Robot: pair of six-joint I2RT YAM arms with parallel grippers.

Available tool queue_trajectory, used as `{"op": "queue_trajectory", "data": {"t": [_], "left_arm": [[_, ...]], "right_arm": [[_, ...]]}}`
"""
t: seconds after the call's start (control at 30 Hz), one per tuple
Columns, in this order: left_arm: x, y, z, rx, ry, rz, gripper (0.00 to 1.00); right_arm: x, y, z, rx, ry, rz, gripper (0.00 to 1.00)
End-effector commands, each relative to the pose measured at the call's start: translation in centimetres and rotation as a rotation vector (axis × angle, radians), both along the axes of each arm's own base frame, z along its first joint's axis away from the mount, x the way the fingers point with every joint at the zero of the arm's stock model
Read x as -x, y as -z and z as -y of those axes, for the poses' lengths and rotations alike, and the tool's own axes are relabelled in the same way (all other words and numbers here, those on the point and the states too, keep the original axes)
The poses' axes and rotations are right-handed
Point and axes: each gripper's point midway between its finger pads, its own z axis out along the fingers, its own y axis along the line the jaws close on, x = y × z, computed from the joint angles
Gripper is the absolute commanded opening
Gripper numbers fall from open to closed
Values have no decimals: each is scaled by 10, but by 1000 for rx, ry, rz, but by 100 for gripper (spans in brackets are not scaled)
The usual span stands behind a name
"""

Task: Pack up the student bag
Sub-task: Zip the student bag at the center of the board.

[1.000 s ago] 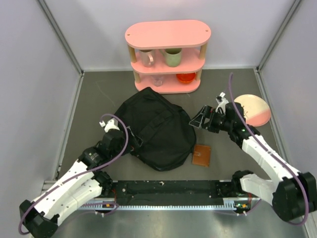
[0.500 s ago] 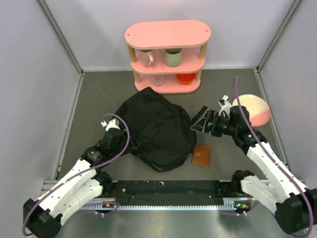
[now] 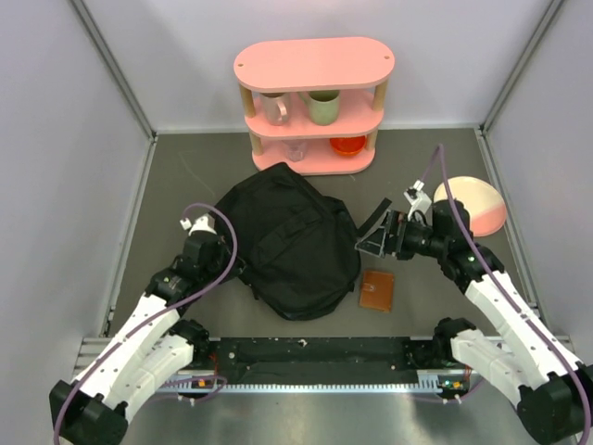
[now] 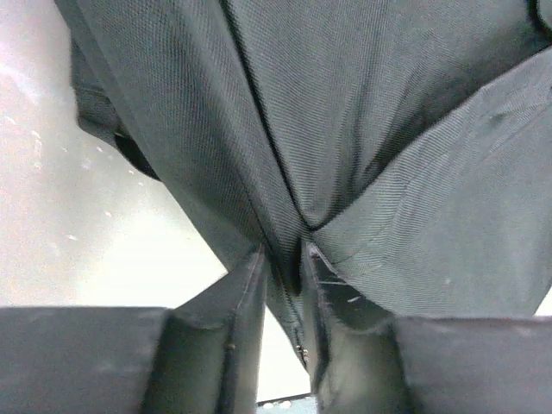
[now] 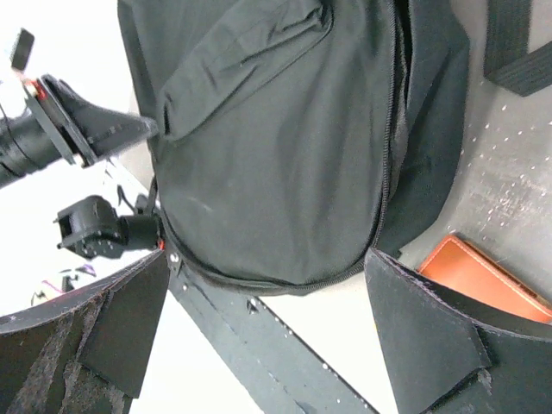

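Observation:
The student bag [image 3: 292,236] is a big black fabric backpack lying flat in the middle of the table. My left gripper [image 3: 235,269] is at its left edge. In the left wrist view that gripper [image 4: 283,259] is shut on a fold of the bag's fabric [image 4: 362,129] beside a zipper seam. My right gripper [image 3: 371,235] hovers open just off the bag's right edge. In the right wrist view the right gripper [image 5: 267,328] has nothing between its fingers, and the bag [image 5: 276,129] with its curved zipper lies beyond them.
A brown leather wallet [image 3: 376,290] lies right of the bag's lower corner, also seen as the wallet [image 5: 483,276] by my right finger. A pink shelf [image 3: 313,102] with mugs stands at the back. A pink and white plate [image 3: 474,204] sits at the right. A black strap [image 5: 517,43] trails off the bag.
My left gripper has closed on the bag's left edge, and its wrist has shifted slightly left. The right gripper, still open, has risen a little near the bag's right edge.

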Motion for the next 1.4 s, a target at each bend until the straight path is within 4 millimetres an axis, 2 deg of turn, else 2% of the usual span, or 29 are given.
{"op": "queue_trajectory", "data": {"t": [0.0, 0.03, 0.07, 0.13, 0.17, 0.27, 0.3, 0.37, 0.4, 0.47, 0.63, 0.67, 0.7, 0.8, 0.93, 0.97, 1.0, 1.03, 1.1, 1.2, 1.3, 1.33, 1.37], "left_arm": [[-25, -37, -10, -26, -14, 133, 36], [-26, -39, -8, -20, 6, 138, 51], [-28, -43, -7, -22, 17, 152, 55], [-28, -43, -4, -21, 30, 134, 62], [-28, -43, -2, -7, 36, 129, 68], [-22, -38, 8, 52, 60, 106, 75], [-21, -38, 9, 64, 56, 112, 75], [-17, -33, 8, 81, 43, 110, 76], [-15, -31, 7, 85, 39, 107, 78], [-11, -26, 5, 92, 26, 106, 82], [-9, -17, 4, 102, 12, 97, 83], [-9, -16, 5, 103, 12, 95, 82], [-10, -15, 5, 102, 11, 95, 79], [-11, -15, 5, 100, 9, 97, 68], [-13, -15, 5, 96, 10, 104, 41], [-12, -14, 5, 101, 12, 100, 41], [-12, -16, 7, 110, 16, 105, 40], [-10, -15, 8, 118, 26, 105, 35], [-11, -15, 11, 132, 37, 117, 34], [-9, -19, 15, 145, 65, 127, 25], [-6, -20, 14, 137, 76, 132, 25], [-5, -22, 14, 140, 79, 139, 25], [-4, -23, 15, 142, 87, 140, 27]], "right_arm": [[18, -26, -19, 5, -138, 83, 94], [22, -29, -24, 3, -163, 87, 94], [31, -34, -34, -4, -216, 101, 94], [36, -35, -44, 1, -257, 101, 94], [39, -39, -50, 2, -278, 111, 94], [49, -42, -69, 14, -332, 128, 94], [59, -42, -78, 14, -367, 125, 93], [63, -41, -89, 14, -379, 103, 91], [71, -38, -97, 19, -403, 99, 90], [70, -32, -105, 30, -365, 66, 88], [91, -26, -134, -21, -336, -10, 84], [88, -28, -139, -33, -308, 7, 83], [99, -27, -147, -31, -323, 7, 82], [96, -26, -159, -18, -255, 32, 81], [96, -16, -173, -9, -214, 0, 80], [94, -9, -177, 5, -200, -9, 79], [94, -10, -181, 2, -200, -14, 78], [94, -10, -185, 4, -207, -7, 77], [95, -11, -195, 29, -202, 1, 74], [96, -6, -207, 46, -180, -18, 69], [101, -8, -224, 21, -180, -36, 62], [103, 1, -230, 39, -184, -53, 61], [105, 2, -234, 44, -186, -56, 61]]}}
